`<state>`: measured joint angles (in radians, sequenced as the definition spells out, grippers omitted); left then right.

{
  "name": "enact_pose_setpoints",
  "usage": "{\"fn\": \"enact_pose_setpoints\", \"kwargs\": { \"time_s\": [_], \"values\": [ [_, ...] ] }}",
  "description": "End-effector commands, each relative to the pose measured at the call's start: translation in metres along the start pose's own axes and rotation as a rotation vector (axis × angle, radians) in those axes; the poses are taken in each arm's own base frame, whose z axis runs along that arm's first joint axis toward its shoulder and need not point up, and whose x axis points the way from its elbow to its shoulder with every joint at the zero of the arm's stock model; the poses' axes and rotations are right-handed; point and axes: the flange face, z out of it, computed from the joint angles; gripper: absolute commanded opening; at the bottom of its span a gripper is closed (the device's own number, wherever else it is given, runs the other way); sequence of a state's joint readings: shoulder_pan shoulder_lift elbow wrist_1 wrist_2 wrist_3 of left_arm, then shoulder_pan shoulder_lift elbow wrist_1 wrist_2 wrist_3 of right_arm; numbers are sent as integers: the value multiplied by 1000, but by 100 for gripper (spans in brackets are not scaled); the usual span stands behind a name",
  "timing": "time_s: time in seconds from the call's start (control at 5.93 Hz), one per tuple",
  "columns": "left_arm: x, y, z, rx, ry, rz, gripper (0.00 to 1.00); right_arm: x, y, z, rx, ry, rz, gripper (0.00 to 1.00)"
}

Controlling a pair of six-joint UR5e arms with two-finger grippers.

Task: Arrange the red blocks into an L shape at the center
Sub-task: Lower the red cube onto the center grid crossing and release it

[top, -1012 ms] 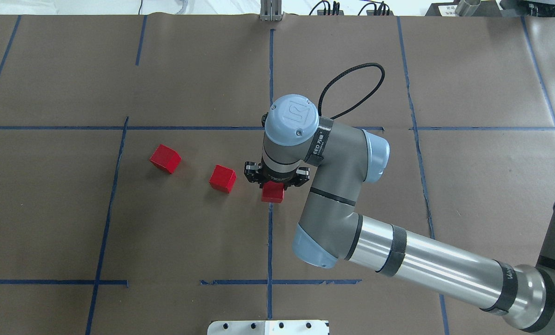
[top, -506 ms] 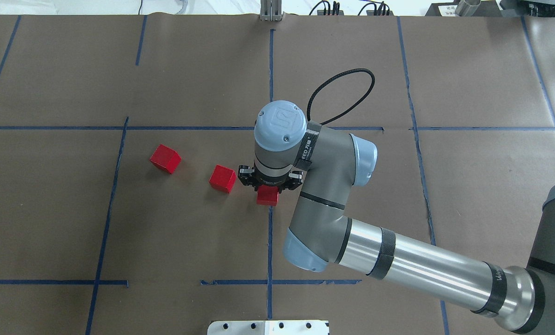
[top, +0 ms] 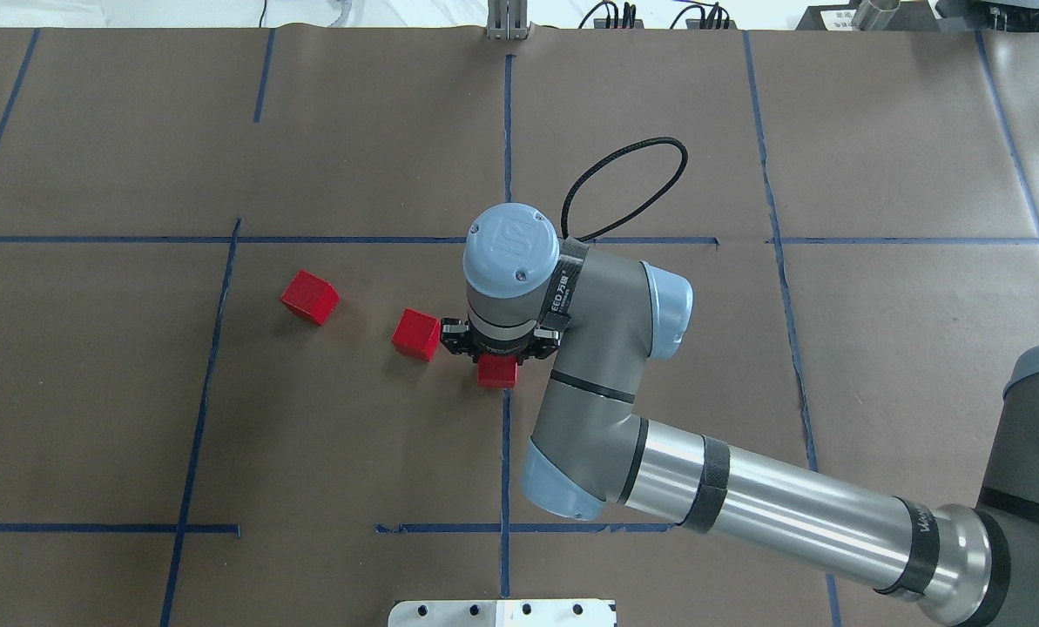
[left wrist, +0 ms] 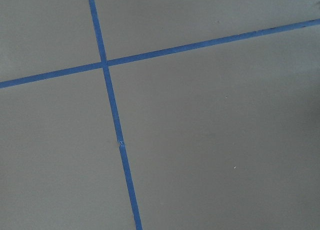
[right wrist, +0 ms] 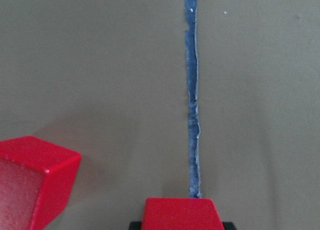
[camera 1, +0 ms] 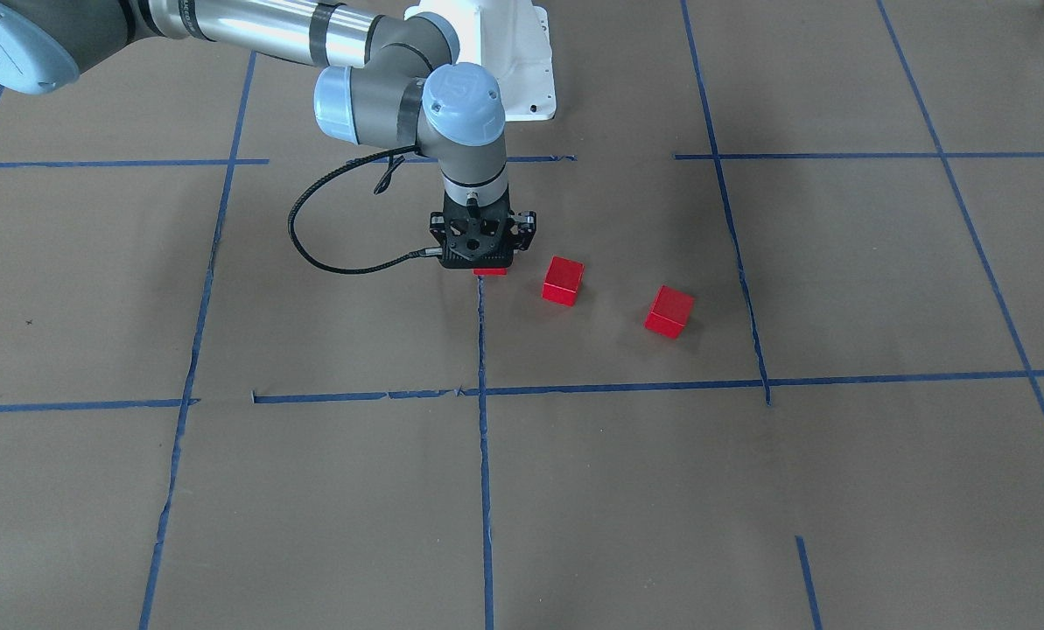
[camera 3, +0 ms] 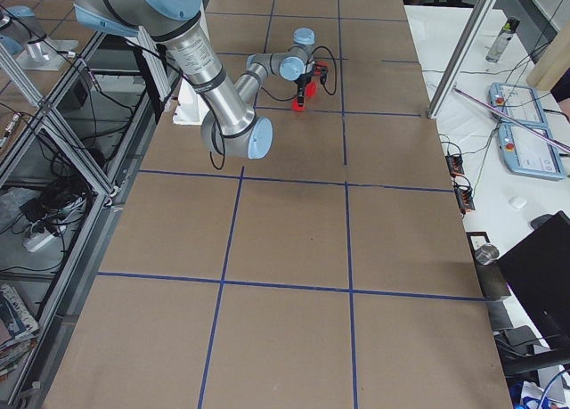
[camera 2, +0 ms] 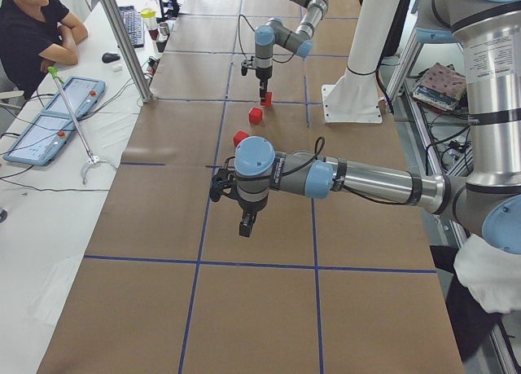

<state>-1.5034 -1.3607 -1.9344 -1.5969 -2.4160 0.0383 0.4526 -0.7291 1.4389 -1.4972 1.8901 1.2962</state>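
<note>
My right gripper (top: 496,355), clamped on one red block (top: 496,374), had slid left at the overhead frame's middle, still over the blue tape line (top: 505,453), toward the second block (top: 416,334). The L's first joint looked close.

**Blocks (top: 416,334) in a row reaching the tape line (top: 505,418)**

Seen from overhead, three blocks run in a slanting row across the centre cell (top: 354,435), from upper left toward the tape line. The outer block (top: 310,297) lies farthest left, well apart from the middle block (top: 416,334). The inner block (top: 496,374) sits between the fingers of the right gripper (top: 496,359), at the far end of the line segment leading from the robot base (top: 502,612). It is just beside the middle block, not touching it. The left gripper (camera 2: 246,225) hangs above the table on the robot's left, well apart from all three
</note>
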Motion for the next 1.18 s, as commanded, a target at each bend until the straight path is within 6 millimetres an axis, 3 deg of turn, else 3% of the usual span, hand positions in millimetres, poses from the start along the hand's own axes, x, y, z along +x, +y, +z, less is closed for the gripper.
{"fn": "enact_pose_setpoints", "kwargs": {
  "time_s": [0.0, 0.34, 0.51, 0.67, 1.01],
  "values": [
    [0, 0, -1, 2, 0, 0, 100, 4, -1, 3, 0, 10, -36, 39],
    [0, 0, -1, 2, 1, 0, 100, 5, -1, 3, -5, 21, -33, 43],
    [0, 0, -1, 2, 0, 0, 100, 5, -1, 3, -4, 22, -33, 76],
    [1, 0, 0, 1, 2, 1, 100, 5, 0, 3, 2, 21, -35, 100],
    [1, 0, -1, 2, 1, 2, 100, 2, -2, -9, 16, 3, -37, 100]
  ]
}}
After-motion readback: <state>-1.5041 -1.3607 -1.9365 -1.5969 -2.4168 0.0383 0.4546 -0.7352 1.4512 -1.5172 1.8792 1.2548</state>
